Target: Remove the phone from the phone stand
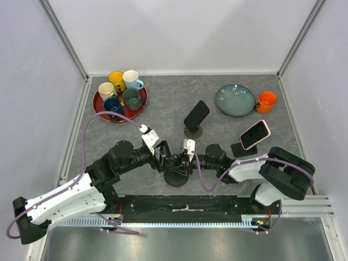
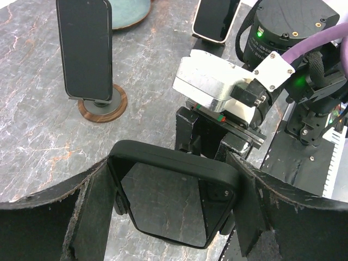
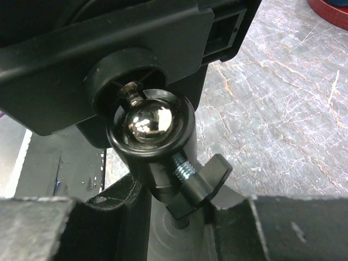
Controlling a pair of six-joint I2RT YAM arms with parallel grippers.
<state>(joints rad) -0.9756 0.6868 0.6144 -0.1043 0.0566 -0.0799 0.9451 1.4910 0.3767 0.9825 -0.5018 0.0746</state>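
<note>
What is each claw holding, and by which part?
Left claw grips the cased phone by its side edges; right claw straddles the stand's stem, grip unclear.

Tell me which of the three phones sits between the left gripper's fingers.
The black-cased phone, the only one the left gripper is closed around. The wooden-base phone and the pale-cased phone stand farther back, untouched.

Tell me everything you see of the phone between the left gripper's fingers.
The phone is black, in a matte rubbery case with rounded corners. Its glossy dark face is unlit and turned toward the left wrist camera. It sits in the stand nearest the robot. The left gripper clasps its two sides.
</note>
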